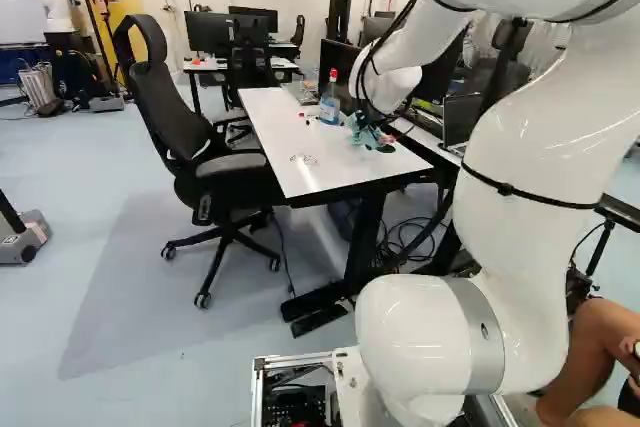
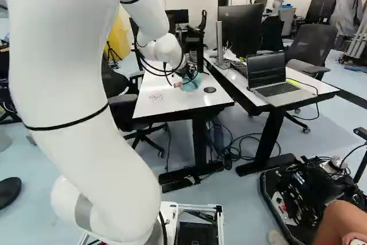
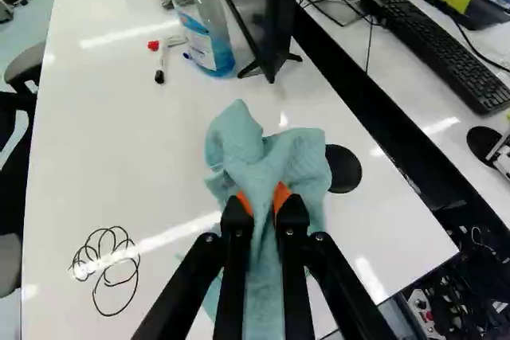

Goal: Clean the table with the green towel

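The green towel [image 3: 267, 157] is on the white table [image 3: 119, 141], near its close end, all bunched up and wrinkly. In the left base view it is a bit right of the middle, in the upper half; in the right base view it is just right of the middle, also in the upper half. The black gripper [image 2: 188, 74] has hold of it. In the wrist view the two orange pads [image 3: 281, 197] are only a little way apart, with towel pinched between them, and some cloth pokes out ahead of the gripper. A flat black circle [image 3: 344, 169] is just beside the towel. On the towel's other side are thin black loops [image 3: 103, 264] on the table top. Farther ahead of the gripper are a clear bottle [image 3: 209, 41] with blue stuff in it, some pens [image 3: 162, 61] near it, and a black stand [image 3: 271, 61] close by. A black chair [image 1: 150, 97] is at the upper left of the left base view. An open laptop [image 2: 274, 78] sits on the next table [image 2: 324, 87], at the right of the right base view.
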Available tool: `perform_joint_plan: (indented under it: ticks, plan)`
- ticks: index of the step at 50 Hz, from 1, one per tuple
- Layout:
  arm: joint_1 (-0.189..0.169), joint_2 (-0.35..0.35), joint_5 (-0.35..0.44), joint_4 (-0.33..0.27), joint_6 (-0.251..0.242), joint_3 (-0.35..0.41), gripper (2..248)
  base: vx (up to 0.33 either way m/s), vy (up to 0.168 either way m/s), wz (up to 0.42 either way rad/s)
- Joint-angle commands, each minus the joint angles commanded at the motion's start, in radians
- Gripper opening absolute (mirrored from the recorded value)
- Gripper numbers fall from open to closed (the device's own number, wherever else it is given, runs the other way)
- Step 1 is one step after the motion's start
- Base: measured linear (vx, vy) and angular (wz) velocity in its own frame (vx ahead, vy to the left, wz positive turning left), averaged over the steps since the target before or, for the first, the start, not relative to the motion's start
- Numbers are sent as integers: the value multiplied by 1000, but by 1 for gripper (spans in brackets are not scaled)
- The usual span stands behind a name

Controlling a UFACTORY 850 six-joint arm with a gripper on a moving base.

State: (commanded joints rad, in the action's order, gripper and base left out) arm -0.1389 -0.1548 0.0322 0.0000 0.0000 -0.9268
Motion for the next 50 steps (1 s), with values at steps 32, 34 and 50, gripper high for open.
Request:
perform_joint_plan:
  ticks: [32, 34, 50]
  plan:
    - [95, -31, -54, 0, 0, -35, 46, 0, 0, 0]
    - [101, -34, -54, 0, 0, -38, 46, 0, 0, 0]
    - [143, -54, -54, 0, 0, -61, 46, 0, 0, 0]
